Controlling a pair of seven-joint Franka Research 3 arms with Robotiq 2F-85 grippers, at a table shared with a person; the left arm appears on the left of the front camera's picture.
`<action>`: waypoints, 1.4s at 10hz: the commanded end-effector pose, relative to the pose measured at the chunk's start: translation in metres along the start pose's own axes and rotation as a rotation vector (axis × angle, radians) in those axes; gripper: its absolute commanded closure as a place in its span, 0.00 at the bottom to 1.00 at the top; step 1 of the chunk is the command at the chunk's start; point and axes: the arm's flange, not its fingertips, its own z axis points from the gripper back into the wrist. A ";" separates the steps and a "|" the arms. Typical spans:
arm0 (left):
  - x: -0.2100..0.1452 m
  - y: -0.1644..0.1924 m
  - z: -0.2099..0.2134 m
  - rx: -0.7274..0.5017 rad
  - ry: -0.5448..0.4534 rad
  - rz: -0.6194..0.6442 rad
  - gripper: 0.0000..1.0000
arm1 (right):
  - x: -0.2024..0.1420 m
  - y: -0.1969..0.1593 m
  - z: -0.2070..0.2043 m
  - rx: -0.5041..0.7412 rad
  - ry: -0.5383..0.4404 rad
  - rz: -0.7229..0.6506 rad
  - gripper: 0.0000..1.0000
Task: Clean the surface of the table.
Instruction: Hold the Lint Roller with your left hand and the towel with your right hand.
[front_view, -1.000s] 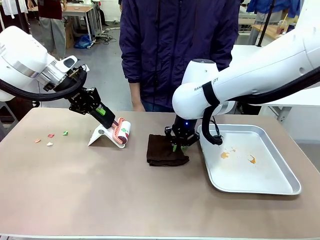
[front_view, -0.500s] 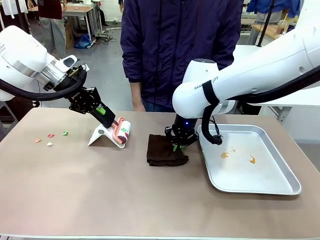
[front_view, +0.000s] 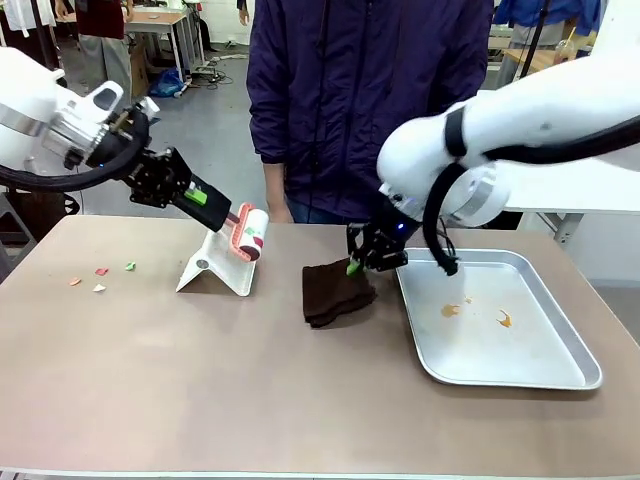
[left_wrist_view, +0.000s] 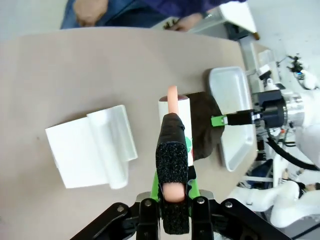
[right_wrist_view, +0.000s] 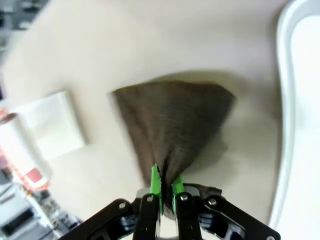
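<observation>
Dotting the taupe table (front_view: 250, 390), coloured scraps (front_view: 100, 279)

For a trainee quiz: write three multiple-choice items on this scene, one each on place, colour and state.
1. Where on the table does the tray sit?
A. the robot's right side
B. the robot's left side
C. the middle
2. What colour is the cloth?
A. white
B. dark brown
C. green
3. How is the lint roller?
A. lying in the tray
B. flat on the table
C. held by the left gripper, off its stand
Key: 1 A, it lies at the front view's right; 2 B, the right gripper pinches dark brown fabric; 3 C, shut jaws clamp its handle.
</observation>
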 end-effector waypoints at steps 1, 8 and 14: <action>-0.029 -0.002 0.022 -0.113 -0.025 -0.052 1.00 | -0.027 -0.044 0.033 0.313 0.058 0.082 1.00; -0.110 0.041 0.119 -0.427 0.032 0.125 1.00 | -0.113 -0.119 0.118 0.730 0.186 0.443 1.00; -0.186 0.194 0.223 -0.496 -0.094 0.164 1.00 | -0.127 -0.297 0.208 0.956 -0.130 0.300 1.00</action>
